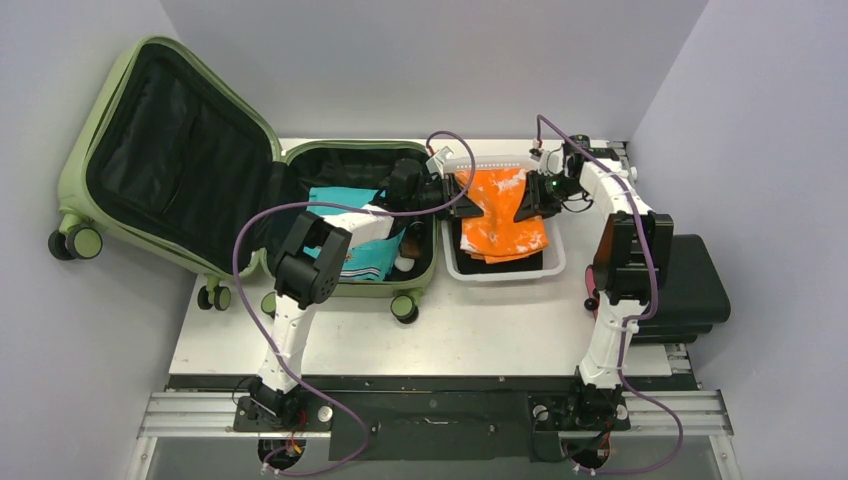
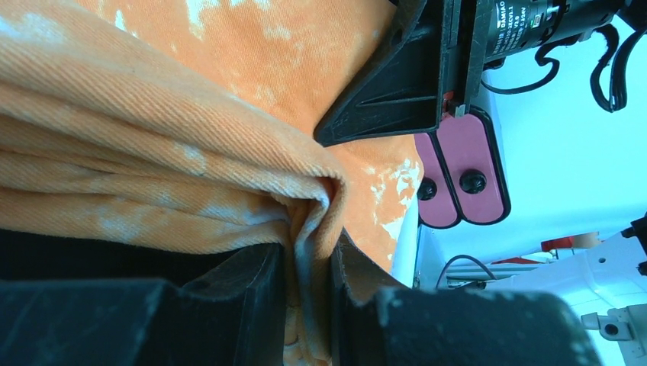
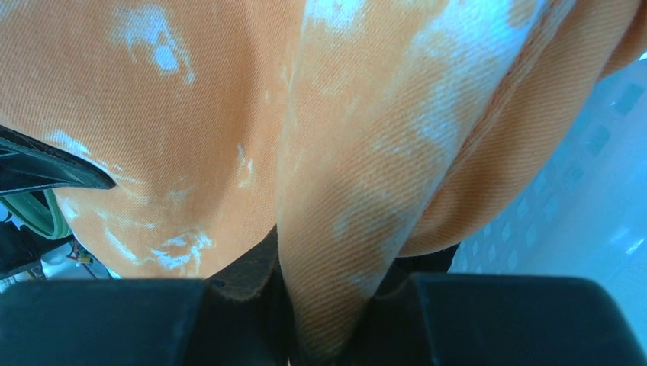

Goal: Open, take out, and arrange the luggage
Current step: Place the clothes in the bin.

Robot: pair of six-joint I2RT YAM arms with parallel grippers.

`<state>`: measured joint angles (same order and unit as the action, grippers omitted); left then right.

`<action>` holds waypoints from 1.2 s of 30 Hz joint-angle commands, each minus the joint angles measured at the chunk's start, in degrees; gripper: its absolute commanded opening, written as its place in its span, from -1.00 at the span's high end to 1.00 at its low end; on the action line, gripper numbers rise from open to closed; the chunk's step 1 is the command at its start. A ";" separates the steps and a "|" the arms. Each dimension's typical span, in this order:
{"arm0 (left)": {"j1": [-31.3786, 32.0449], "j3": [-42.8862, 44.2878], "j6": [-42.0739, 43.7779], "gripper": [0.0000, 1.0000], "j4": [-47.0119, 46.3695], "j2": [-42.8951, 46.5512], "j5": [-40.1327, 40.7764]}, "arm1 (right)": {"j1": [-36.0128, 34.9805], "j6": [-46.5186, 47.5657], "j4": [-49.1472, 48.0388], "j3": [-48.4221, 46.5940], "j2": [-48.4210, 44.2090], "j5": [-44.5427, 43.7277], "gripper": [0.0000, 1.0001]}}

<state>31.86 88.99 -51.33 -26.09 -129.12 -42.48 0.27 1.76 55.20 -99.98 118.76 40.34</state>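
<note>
The luggage (image 1: pixel 78 150), an olive-green hard-shell suitcase, lies open at the left with its lid propped against the wall. A teal cloth (image 1: pixel 340 196) and other items lie in its base. An orange, white-blotched garment (image 1: pixel 500 215) hangs over the white basket (image 1: pixel 505 271). My left gripper (image 1: pixel 462 197) is shut on the garment's left edge and my right gripper (image 1: pixel 528 197) on its right edge. In the left wrist view a fold of orange cloth (image 2: pixel 152 175) is pinched in the left gripper (image 2: pixel 309 263). In the right wrist view a thick fold (image 3: pixel 358 191) is clamped in the right gripper (image 3: pixel 328 305).
A black case (image 1: pixel 690 290) lies at the table's right edge, beside the right arm. The basket's mesh wall (image 3: pixel 595 191) is close to the right of the right gripper. The suitcase base with its wheels (image 1: pixel 404 307) borders the basket's left side.
</note>
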 commanded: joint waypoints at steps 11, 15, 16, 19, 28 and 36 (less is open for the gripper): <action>-3.11 1.11 7.37 -0.89 8.95 5.67 -0.39 | -1.09 3.16 -3.61 -2.27 -1.55 -8.13 -0.55; -4.57 3.38 7.85 -0.93 11.14 6.83 0.01 | -1.59 2.93 -3.84 -2.55 -3.34 -10.36 -0.58; -5.00 4.44 7.96 -0.93 11.49 7.10 0.02 | -1.83 2.73 -3.91 -2.69 -3.75 -11.18 -0.59; -5.75 6.15 8.14 -0.93 12.89 7.75 0.09 | -2.28 2.29 -3.86 -2.80 -4.36 -12.99 -0.61; -8.20 9.79 8.72 -0.93 15.73 10.16 0.20 | -3.56 3.05 -1.67 -4.72 -6.65 -16.06 -0.66; -10.33 7.93 8.91 -0.93 15.11 12.50 -0.28 | -3.53 3.20 -0.42 -8.29 -8.59 -19.58 -0.68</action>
<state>21.19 95.85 -43.42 -9.82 -121.23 -42.13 -3.44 4.08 54.57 -104.31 115.70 24.71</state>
